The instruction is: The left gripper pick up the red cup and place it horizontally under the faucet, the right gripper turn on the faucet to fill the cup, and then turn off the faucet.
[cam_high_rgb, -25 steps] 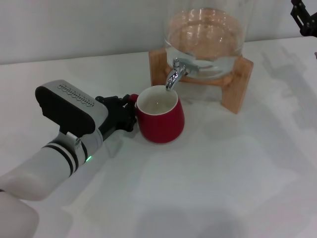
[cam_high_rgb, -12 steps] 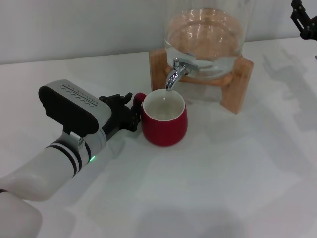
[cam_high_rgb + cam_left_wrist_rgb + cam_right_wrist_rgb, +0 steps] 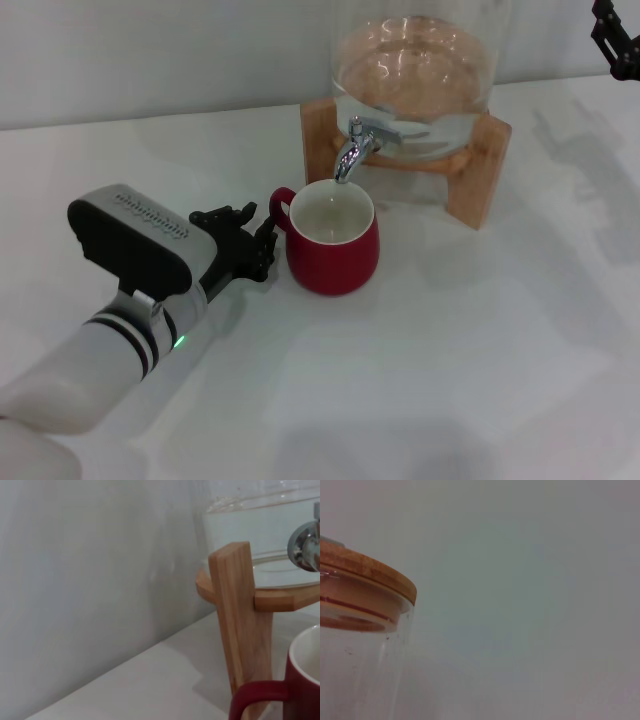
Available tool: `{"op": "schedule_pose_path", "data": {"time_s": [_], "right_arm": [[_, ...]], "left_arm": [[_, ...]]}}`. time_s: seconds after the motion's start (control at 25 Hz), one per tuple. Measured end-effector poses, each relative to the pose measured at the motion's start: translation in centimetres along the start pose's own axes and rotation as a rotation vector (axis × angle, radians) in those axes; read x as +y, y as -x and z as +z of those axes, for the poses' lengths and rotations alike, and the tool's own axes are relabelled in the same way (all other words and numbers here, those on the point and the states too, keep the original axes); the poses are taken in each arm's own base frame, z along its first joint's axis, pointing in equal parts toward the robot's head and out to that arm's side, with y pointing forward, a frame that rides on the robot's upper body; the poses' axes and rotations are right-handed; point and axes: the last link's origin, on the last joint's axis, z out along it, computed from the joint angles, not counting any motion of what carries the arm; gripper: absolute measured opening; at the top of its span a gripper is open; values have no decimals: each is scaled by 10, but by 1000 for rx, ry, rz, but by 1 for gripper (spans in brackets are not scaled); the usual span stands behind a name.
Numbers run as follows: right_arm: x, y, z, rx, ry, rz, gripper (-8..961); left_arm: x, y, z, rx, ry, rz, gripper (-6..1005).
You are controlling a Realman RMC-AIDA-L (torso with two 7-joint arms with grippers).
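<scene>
One red cup (image 3: 332, 245) upright under faucet (image 3: 350, 152); left gripper (image 3: 250, 243) fingers spread, just clear of handle; right gripper (image 3: 617, 40) fingers indiscernible.

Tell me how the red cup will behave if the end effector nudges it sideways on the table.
The red cup looks like glazed ceramic, so probably rigid and fairly heavy for its size. Its rounded body stands upright on the smooth white table, so it would likely slide rather than tip. A push on its handle, which faces the left end effector, might turn it.
</scene>
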Motion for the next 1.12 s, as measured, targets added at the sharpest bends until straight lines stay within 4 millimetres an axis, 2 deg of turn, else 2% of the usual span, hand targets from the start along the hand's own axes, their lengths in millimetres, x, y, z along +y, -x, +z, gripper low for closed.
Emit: {"op": "schedule_pose_path", "data": {"time_s": [0.4, 0.76, 0.8, 1.12], "right_arm": [[-3, 0, 0, 0, -8, -3, 632], [-5, 0, -1, -1, -19, 0, 632], [-5, 0, -1, -1, -19, 1, 632], [-8, -2, -7, 10, -31, 1, 632]], "left_arm": [[-3, 17, -28, 6, -129, 44, 276], [-11, 19, -60, 46, -297, 121, 286], [-16, 19, -70, 58, -361, 143, 287], [-44, 16, -96, 121, -593, 183, 296]]}}
